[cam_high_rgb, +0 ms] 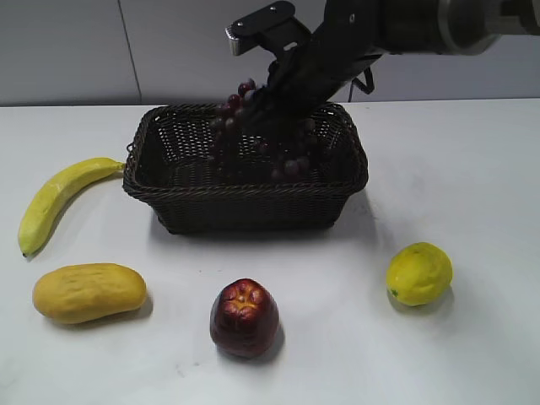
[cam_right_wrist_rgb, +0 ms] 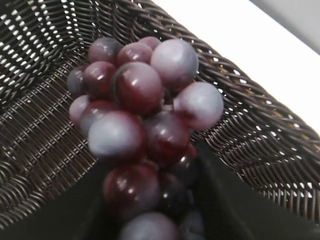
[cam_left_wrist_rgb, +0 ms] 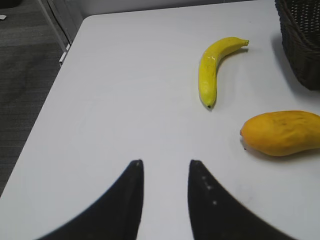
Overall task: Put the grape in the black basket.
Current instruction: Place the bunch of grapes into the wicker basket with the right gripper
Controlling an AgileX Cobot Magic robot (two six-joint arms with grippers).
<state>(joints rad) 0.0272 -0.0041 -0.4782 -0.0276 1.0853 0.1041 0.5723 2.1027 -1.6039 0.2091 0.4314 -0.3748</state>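
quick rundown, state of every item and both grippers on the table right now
bunch of dark red-purple grapes: held by right gripper, hanging over the basket
dark woven wicker basket: upright, nothing visibly resting inside
right gripper: shut on the grapes, above the basket
left gripper: open, holding nothing, over bare table
yellow banana: lying left of the basket
orange-yellow mango: lying on the table
dark red apple: upright
yellow lemon: resting on the table

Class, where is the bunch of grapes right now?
In the exterior view, the grape hangs in the right hand over the black basket, behind the apple.
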